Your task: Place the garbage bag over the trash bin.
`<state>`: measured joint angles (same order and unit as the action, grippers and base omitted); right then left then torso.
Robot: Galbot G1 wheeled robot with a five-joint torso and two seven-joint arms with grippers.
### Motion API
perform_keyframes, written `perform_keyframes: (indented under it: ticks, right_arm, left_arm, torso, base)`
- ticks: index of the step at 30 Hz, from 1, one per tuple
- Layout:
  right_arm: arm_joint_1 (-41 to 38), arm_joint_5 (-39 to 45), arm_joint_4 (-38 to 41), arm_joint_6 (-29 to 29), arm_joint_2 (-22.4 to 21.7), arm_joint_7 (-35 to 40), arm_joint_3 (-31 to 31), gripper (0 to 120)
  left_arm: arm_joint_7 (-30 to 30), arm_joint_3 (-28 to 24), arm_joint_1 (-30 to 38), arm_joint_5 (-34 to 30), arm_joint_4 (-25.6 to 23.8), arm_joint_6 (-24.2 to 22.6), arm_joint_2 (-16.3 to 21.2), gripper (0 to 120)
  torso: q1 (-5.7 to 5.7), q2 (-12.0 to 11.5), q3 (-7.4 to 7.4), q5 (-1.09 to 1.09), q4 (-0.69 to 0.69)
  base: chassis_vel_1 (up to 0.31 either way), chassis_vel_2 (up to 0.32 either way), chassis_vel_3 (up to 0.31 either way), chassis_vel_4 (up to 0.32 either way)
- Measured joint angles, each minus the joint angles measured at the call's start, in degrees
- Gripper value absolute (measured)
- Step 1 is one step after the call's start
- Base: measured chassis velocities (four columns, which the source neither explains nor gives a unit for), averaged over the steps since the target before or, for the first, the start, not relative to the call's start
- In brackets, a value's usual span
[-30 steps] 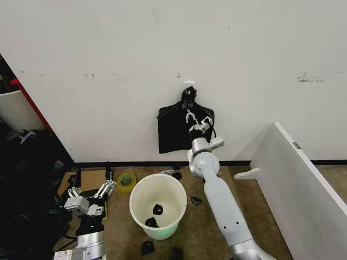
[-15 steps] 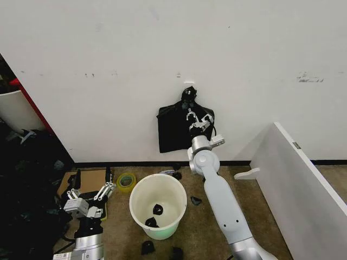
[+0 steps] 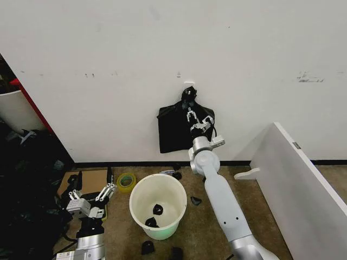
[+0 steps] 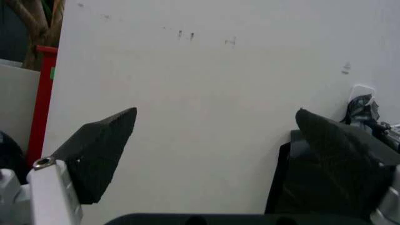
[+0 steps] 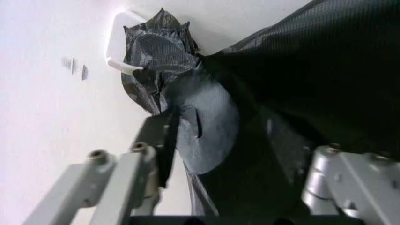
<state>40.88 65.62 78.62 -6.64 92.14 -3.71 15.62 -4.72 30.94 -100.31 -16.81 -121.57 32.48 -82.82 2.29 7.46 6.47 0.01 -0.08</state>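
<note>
Black bundle (image 3: 176, 130) on white wall (image 3: 162, 49); trash bin (image 3: 158, 208) white (pale green base); tape roll (image 3: 126, 180) yellow-green.

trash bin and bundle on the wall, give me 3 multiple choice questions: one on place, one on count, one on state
1. Where is the right gripper?
A. in the bin
B. at the black bundle on the wall
C. on the tape roll

2. How many black scraps lie inside the trash bin?
A. none
B. two
C. five

3. How is the left gripper?
A. open, holding nothing
B. shut on the bundle
C. shut on the bin rim

Answers: B, it is raised in front of the bundle; B, two dark scraps on the bin's floor; A, fingers spread apart.
</note>
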Motion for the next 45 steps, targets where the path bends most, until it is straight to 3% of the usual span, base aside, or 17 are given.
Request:
perform_keyframes:
  ticks: [3,4,5,23,31,33,38,45]
  right_arm:
    - [0.0,0.0,-0.35,-0.12,0.0,-0.76,0.07,58]
    - [-0.03,0.01,-0.51,-0.16,0.0,-1.12,0.09,66]
    - [-0.07,0.0,-0.56,-0.17,0.0,-1.23,0.08,65]
    - [1.73,-0.42,0.79,-1.19,0.0,-3.78,-0.58,0]
    - [7.78,-2.98,4.64,-2.19,-0.15,-4.19,-4.96,0]
    - [10.37,-5.75,5.87,-2.47,-1.94,-4.26,-7.39,0]
    - [16.45,-10.67,10.25,-2.79,-9.0,-5.14,-12.32,0]
    - [20.69,-17.39,12.71,-3.47,-14.31,-4.84,-14.01,0]
  left_arm:
    - [-0.03,-0.02,0.1,0.0,0.31,-0.01,-0.04,100]
    - [-0.05,-0.03,0.1,0.0,0.47,-0.01,-0.08,100]
    - [-0.06,-0.03,0.11,0.0,0.53,0.0,-0.09,100]
    - [-0.65,0.06,0.51,0.2,1.4,0.12,-0.56,100]
    - [-0.67,-0.25,0.96,0.54,1.96,0.12,-0.65,100]
    - [-0.69,-0.27,1.14,0.59,2.11,0.1,-0.61,100]
    - [-0.69,-0.57,1.42,1.05,2.82,0.18,-0.78,100]
    - [-0.69,-0.75,1.46,1.49,3.05,0.41,-1.06,100]
  torso:
    - [0.0,0.0,0.0,0.0,0.0]
    - [0.0,0.0,0.0,0.0,0.0]
    - [0.0,0.0,0.0,0.0,0.0]
    - [0.0,0.0,0.0,0.0,0.0]
    - [0.0,0.0,0.0,0.01,0.01]
    - [0.0,0.0,0.0,0.01,0.04]
    - [0.0,0.0,0.0,0.0,-0.03]
    - [0.0,0.0,0.0,0.01,0.0]
  base:
    - [0.0,0.0,0.0,0.0]
    - [0.0,0.0,0.0,0.0]
    - [0.0,0.0,0.0,0.0]
    - [0.0,0.0,0.0,0.0]
    - [0.0,0.0,0.0,0.0]
    - [0.0,0.0,0.0,0.0]
    - [0.0,0.0,0.0,0.0]
    - [0.0,0.0,0.0,0.0]
